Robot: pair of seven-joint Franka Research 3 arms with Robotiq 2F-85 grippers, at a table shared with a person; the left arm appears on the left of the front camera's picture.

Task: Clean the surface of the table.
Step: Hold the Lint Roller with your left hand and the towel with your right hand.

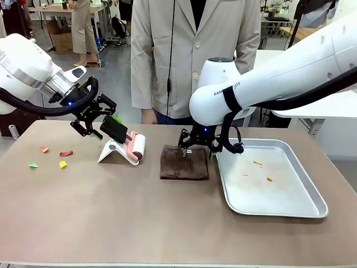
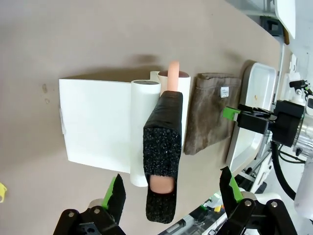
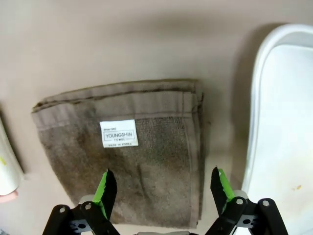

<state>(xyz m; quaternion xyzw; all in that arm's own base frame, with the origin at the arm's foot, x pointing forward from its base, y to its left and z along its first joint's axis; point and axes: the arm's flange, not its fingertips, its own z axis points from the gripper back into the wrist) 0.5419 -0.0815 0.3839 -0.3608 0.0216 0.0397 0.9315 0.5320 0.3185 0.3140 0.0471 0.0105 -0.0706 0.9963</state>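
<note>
Front view: the hard, flat tabletop [image 1: 111, 218] lies under both arms; don't lift it. Your left gripper [image 1: 103, 125], wide open and empty, can grab the squishy black handle [image 1: 115, 130] of the roller [image 1: 138, 146]. Your right gripper [image 1: 197, 152] hangs open over the soft towel [image 1: 178, 170].

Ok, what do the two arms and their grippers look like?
Both arms are glossy white with rounded joints; the left arm and right arm each carry a thick black cable, and the right bears grey lettering and a black strap. The left gripper and right gripper are black, two-fingered, with bright green pads.
</note>
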